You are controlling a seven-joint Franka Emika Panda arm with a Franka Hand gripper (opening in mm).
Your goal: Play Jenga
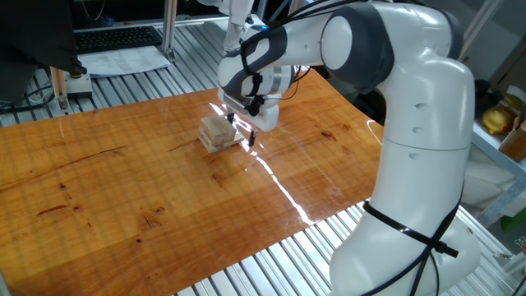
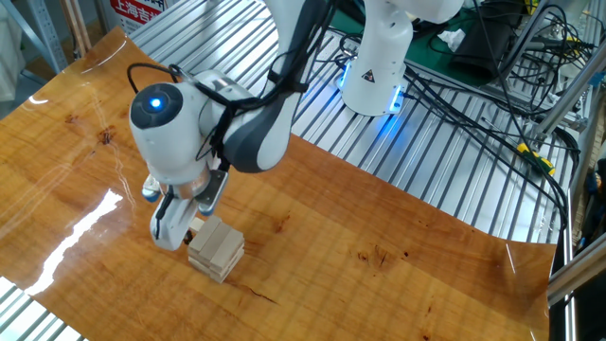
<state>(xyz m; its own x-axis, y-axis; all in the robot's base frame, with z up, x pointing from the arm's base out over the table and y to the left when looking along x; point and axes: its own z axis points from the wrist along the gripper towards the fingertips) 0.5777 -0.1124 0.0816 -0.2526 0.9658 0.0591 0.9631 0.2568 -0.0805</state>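
Just beside the fully spread gripper [image 1: 242,127] jaws sits the low stack of pale rectangular wooden blocks [image 1: 219,133], ungripped.

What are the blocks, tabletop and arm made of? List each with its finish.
Blocks: apparently bare, pale wood, matte, with no paint visible.
Tabletop: wood or wood veneer, orange-brown with dark grain streaks; glossy, judging by the bright glare strip.
Arm: smooth white shell, probably plastic or painted metal, with grey joints.
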